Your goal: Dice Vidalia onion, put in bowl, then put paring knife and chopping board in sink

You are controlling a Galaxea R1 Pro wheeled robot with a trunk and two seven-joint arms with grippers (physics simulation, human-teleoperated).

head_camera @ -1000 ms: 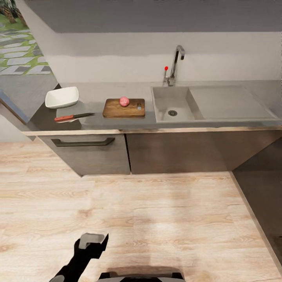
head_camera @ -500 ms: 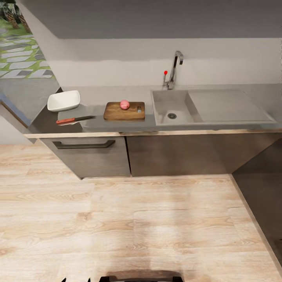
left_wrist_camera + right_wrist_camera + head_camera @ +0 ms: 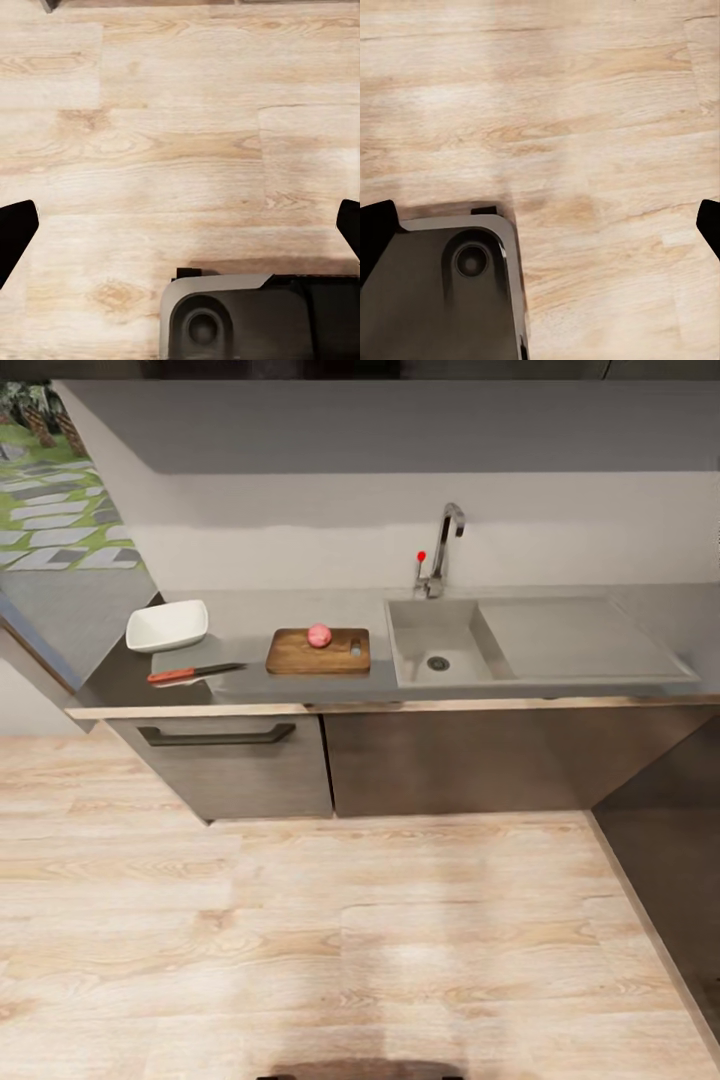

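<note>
My left gripper [image 3: 180,225] hangs with fingers spread wide at the frame's lower edges; my right gripper [image 3: 540,225] likewise, both pointing downward.

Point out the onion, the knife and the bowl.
onion [image 3: 319,635]: head view, middle of the pink bulb on the board.
knife [image 3: 171,676]: head view, on its reddish handle.
bowl [image 3: 166,625]: head view, on its white inner floor.
</note>
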